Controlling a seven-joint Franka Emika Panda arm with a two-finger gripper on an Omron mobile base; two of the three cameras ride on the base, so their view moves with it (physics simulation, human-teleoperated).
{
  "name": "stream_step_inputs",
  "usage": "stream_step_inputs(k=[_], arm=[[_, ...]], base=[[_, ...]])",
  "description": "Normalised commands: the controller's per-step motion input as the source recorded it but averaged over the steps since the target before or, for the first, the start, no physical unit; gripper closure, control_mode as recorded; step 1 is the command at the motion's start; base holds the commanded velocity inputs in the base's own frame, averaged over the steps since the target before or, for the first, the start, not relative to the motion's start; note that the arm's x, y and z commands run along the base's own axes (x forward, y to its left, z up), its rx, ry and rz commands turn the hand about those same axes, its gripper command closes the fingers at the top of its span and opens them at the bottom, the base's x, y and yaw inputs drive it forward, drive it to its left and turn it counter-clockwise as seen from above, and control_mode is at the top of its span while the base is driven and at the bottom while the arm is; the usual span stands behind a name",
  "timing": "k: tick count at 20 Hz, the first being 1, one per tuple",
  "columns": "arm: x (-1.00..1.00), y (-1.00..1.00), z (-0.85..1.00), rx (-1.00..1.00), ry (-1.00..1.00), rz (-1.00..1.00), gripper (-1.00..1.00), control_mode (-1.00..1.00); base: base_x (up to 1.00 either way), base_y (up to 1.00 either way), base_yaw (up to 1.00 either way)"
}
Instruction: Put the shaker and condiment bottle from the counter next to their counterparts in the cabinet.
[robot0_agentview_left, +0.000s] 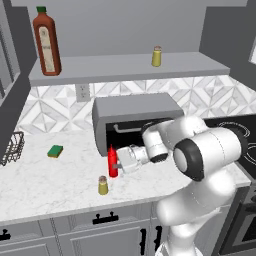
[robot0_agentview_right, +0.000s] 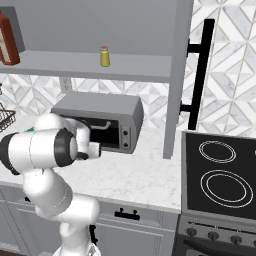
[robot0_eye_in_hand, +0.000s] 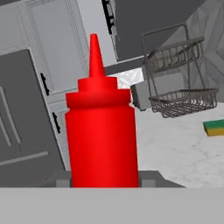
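My gripper (robot0_agentview_left: 116, 162) pinching the red condiment bottle (robot0_agentview_left: 112, 161), upright on the marble counter (robot0_agentview_left: 50, 180), shaker (robot0_agentview_left: 103, 185) just beside

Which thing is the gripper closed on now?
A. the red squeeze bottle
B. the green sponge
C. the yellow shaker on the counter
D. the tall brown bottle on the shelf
A: the gripper is shut on the red squeeze bottle, which stands upright on the counter.
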Motion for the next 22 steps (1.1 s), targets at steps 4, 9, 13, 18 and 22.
stream_step_inputs(k=[4, 9, 13, 18, 22], arm=[[0.0, 0.0, 0.65, -0.1, -0.01, -0.12, 1.0, -1.0], [0.0, 0.0, 0.48, -0.02, 0.0, -0.1, 1.0, -1.0], [0.0, 0.0, 0.43, 0.0, 0.0, -0.12, 1.0, -1.0], [0.0, 0.0, 0.62, 0.0, 0.0, -0.13, 1.0, -1.0], [0.0, 0.0, 0.68, 0.0, -0.04, -0.07, 1.0, -1.0]], base=[[0.0, 0.0, 0.0], [0.0, 0.0, 0.0], [0.0, 0.0, 0.0], [0.0, 0.0, 0.0], [0.0, 0.0, 0.0]])
